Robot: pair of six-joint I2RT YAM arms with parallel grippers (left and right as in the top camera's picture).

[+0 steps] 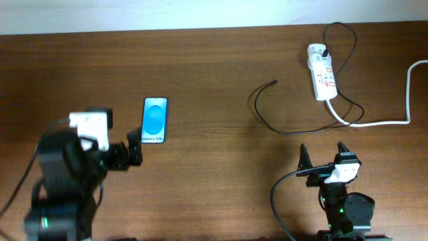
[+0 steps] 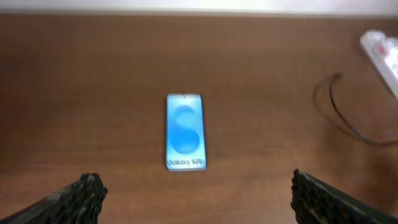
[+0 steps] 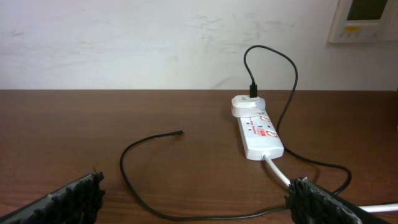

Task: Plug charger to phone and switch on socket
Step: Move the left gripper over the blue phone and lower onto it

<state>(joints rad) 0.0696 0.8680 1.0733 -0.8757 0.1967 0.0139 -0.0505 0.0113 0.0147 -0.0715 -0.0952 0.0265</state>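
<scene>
The phone (image 1: pixel 154 120) lies flat, screen up and lit blue, left of centre in the overhead view, just above the left claw (image 1: pixel 134 150), whose fingers stand wide apart and hold nothing. It looks slim, rigid and smooth-faced, so it would probably slide on the desk (image 1: pixel 200 60) if pushed at one end. Bracing it by its long edges seems wiser than pressing on the glass. The charger (image 1: pixel 254 104) is a thin black cable, light and limp. Its free plug tip (image 1: pixel 274 82) rests on the wood right of centre, well apart from the phone, and the slack loops down and across toward the socket (image 1: pixel 323 73) in the upper right. Only the short stiff tip will steer, so the best hold is likely just behind it; grasped further back, the tip would droop and twist. The right claw (image 1: pixel 322 150) hovers at the lower right, also spread wide and empty, with the cable's lower run lying between it and the socket. The socket is small and probably light, tethered by a thick white cord (image 1: pixel 388 122) running to the right edge, so it may shift when its switch is pressed. Bare wood between phone and tip gives open room, though the dragged cable could snag.
</scene>
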